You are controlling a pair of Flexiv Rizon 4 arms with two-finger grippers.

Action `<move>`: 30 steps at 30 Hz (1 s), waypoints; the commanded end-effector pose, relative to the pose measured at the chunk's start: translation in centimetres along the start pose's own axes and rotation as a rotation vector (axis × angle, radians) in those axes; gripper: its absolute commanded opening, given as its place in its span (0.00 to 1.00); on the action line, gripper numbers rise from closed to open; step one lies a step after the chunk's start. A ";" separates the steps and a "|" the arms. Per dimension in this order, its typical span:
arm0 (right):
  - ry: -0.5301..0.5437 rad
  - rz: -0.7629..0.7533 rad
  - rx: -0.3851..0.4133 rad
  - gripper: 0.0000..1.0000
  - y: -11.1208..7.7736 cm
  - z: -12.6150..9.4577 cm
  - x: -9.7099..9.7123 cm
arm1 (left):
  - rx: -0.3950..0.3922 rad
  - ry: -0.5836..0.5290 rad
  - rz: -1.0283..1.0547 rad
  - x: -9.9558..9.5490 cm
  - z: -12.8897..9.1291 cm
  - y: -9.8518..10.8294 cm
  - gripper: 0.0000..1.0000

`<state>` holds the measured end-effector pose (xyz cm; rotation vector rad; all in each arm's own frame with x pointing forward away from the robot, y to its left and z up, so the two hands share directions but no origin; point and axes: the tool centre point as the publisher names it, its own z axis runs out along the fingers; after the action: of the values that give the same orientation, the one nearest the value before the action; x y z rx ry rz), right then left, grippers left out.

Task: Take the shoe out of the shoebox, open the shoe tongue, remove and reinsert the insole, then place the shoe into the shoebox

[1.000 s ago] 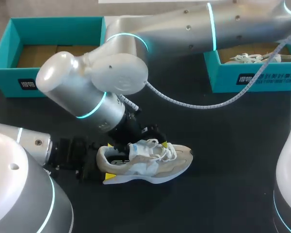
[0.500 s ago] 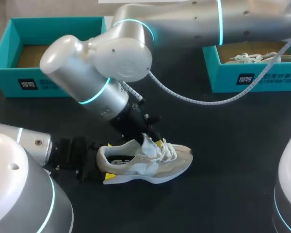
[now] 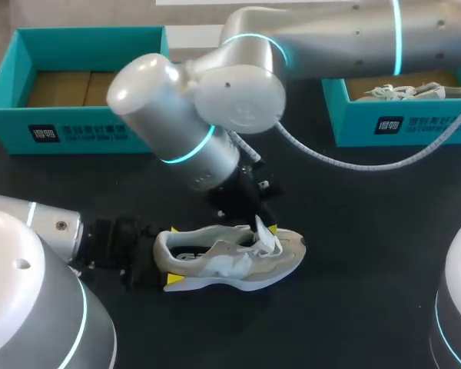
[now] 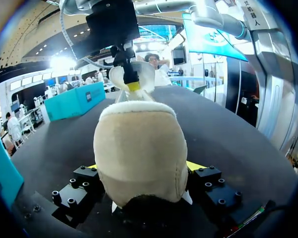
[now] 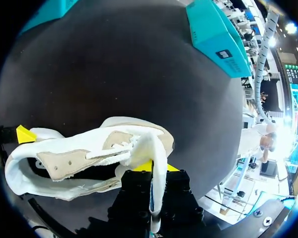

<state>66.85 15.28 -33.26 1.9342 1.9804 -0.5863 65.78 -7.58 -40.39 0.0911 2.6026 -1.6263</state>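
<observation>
Your shoe (image 3: 230,261) stands on its sole on the tabletop (image 3: 369,231), outside the boxes, with its heel toward your left arm. Its tongue (image 5: 156,148) is lifted up and forward over the laces. Your right gripper (image 5: 156,167) pinches that tongue from above. Your left gripper (image 4: 141,166) clamps the heel from both sides. The open teal shoebox (image 3: 77,131) sits at the back left, well apart. A second teal box (image 3: 399,123) at the back right holds another shoe (image 3: 399,91).

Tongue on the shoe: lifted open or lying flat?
Lifted open. The tongue stands up out of the shoe, pinched in the jaws of the right arm.
</observation>
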 end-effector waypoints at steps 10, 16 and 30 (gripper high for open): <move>0.071 1.106 -0.045 0.47 -0.7 3.4 -1.4 | -0.002 -0.004 0.000 0.0 0.2 0.2 0.00; -0.028 1.117 -0.053 1.00 -0.7 4.8 -1.3 | -0.002 -0.004 0.000 0.0 0.2 0.2 0.00; 0.026 1.104 -0.138 1.00 0.1 1.0 -2.1 | -0.002 -0.004 0.000 0.0 0.2 0.2 0.00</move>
<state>67.69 12.10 -34.94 1.8817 1.9471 -0.5042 65.81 -7.57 -40.43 0.0895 2.6036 -1.6248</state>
